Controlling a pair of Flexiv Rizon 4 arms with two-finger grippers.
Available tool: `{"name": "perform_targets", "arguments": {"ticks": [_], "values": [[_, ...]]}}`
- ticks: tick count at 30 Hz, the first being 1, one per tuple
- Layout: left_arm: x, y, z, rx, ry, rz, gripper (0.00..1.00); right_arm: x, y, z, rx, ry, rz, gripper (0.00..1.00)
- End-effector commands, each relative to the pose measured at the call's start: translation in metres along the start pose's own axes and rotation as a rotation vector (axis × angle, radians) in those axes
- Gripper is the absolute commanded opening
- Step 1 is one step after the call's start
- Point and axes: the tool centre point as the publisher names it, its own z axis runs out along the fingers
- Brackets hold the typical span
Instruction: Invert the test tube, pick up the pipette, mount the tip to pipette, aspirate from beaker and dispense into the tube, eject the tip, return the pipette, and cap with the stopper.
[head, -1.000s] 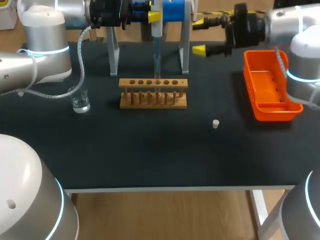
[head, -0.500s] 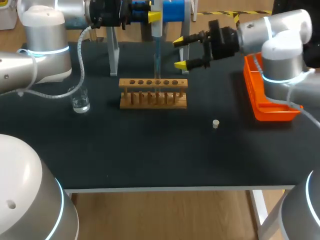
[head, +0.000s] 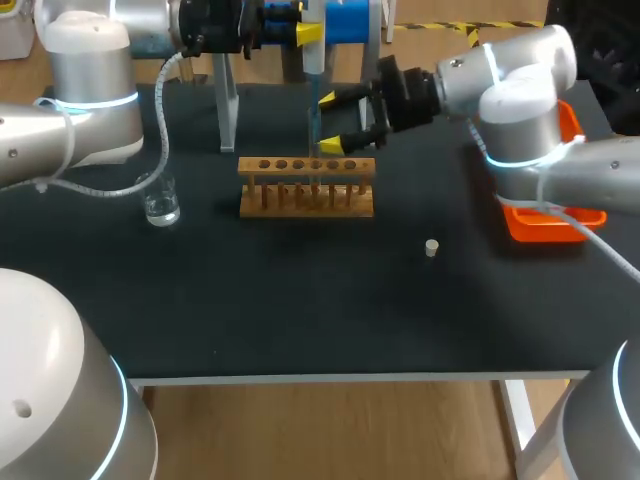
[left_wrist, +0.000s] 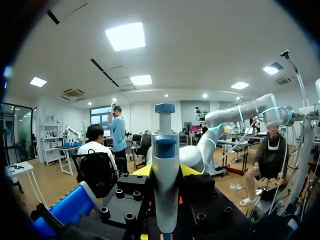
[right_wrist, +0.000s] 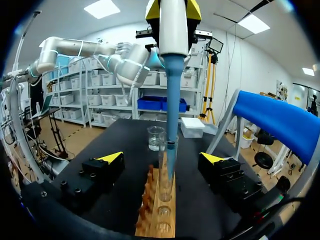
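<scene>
On the black tabletop (head: 300, 310), an orange tray (head: 548, 224) sits near the right edge, partly behind the right arm. The wooden rack (head: 306, 187) holds an upright test tube (right_wrist: 166, 172), with the blue tip of the pipette (right_wrist: 173, 30) inside it. A beaker (head: 160, 203) of clear liquid stands well to the left. The stopper (head: 431, 247) lies alone on open tabletop. The left tool (head: 305, 28) clamps the pipette from the side. The right tool (head: 328, 123), reaching in level, is spread either side of the tube, clear of it.
</scene>
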Motion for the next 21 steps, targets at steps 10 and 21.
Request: {"name": "perform_targets", "arguments": {"ticks": [10, 21], "values": [[-0.001, 0.0, -0.001, -0.001, 0.003, 0.0, 0.0, -0.004, -0.006, 0.025, 0.032, -0.036, 0.011, 1.0], [-0.001, 0.0, -0.001, -0.001, 0.003, 0.0, 0.0, -0.002, -0.013, 0.032, 0.084, -0.074, 0.021, 1.0]]}}
